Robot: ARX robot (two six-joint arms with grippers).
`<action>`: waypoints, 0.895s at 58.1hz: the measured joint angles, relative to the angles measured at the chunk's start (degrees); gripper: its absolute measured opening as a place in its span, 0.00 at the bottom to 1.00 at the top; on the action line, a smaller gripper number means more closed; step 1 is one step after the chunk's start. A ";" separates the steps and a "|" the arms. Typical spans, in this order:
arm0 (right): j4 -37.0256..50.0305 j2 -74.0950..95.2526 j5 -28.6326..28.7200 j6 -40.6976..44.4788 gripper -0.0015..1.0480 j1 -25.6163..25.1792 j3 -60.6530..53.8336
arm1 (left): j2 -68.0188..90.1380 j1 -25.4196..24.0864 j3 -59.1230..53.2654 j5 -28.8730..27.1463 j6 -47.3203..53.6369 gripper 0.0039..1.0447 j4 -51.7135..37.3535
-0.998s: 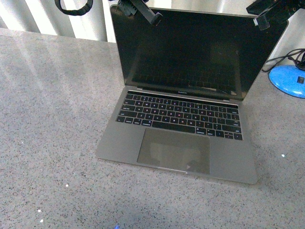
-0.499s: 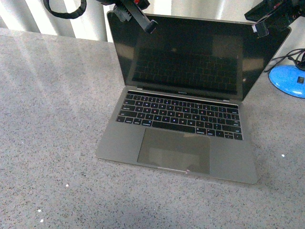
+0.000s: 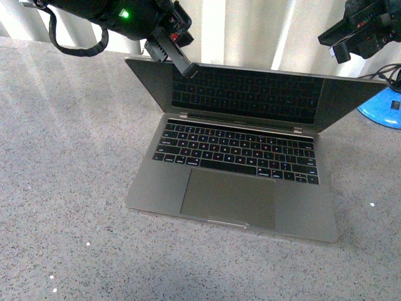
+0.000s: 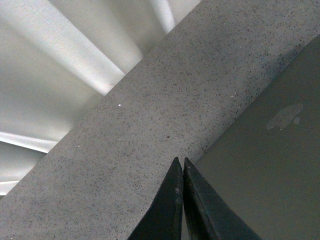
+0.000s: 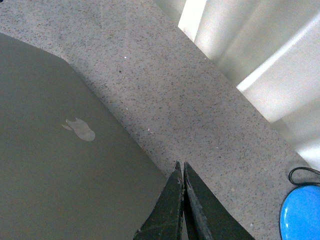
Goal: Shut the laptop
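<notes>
L gripper (image 3: pixel 190 69): clenched, nothing held. Its tip sits on the top edge of the lid of the slim space-grey metal laptop (image 3: pixel 232 188), near the lid's L corner. L wrist view: dark fingers (image 4: pixel 172 200) pressed flat together, tip at lid edge; contact not certain from there.
R gripper (image 3: pixel 341 53): also clenched, empty, hanging above the lid's R side and apart from it in front view. R wrist view: fingers (image 5: pixel 167 210) closed, at lid edge, pale apple logo (image 5: pixel 80 130) nearby.

Vs 0.5 s ago: lid was nearer upright, now tipped well fwd over the keys, abt half shut. L arm lower in frame, green LED (image 3: pixel 123 12) showing.

Surroundings: laptop base lies flat, centre of the grey speckled stone tabletop (image 3: pixel 62 175). Trackpad (image 3: pixel 229 195) nearest, black keys (image 3: pixel 238 150) behind. Bright blue round object (image 3: pixel 383 111) w/ black cable (image 3: pixel 391 74) just beside lid's R corner. White ribbed wall panels (image 3: pixel 250 31) at back.
</notes>
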State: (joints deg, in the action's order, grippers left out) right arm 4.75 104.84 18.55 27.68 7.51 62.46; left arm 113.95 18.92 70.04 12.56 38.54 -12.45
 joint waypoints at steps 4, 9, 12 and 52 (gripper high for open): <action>0.02 -0.42 0.00 -0.57 0.01 0.28 -0.83 | -0.09 -0.02 -0.50 0.09 0.00 0.03 -0.02; 0.39 -1.09 0.04 -0.96 0.01 0.74 -2.36 | -0.20 -0.09 -1.11 0.09 0.04 0.03 -0.07; 0.39 -1.51 0.13 -1.09 0.01 1.03 -3.21 | -0.22 -0.17 -1.44 0.07 0.07 0.03 -0.09; 1.36 -2.84 0.87 -2.69 0.01 1.16 -7.67 | -0.74 -0.33 -2.47 1.36 1.09 0.03 0.22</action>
State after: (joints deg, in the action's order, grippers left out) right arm 6.11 102.00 19.42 24.99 8.67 54.78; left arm 113.21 18.59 67.57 13.91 39.64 -12.23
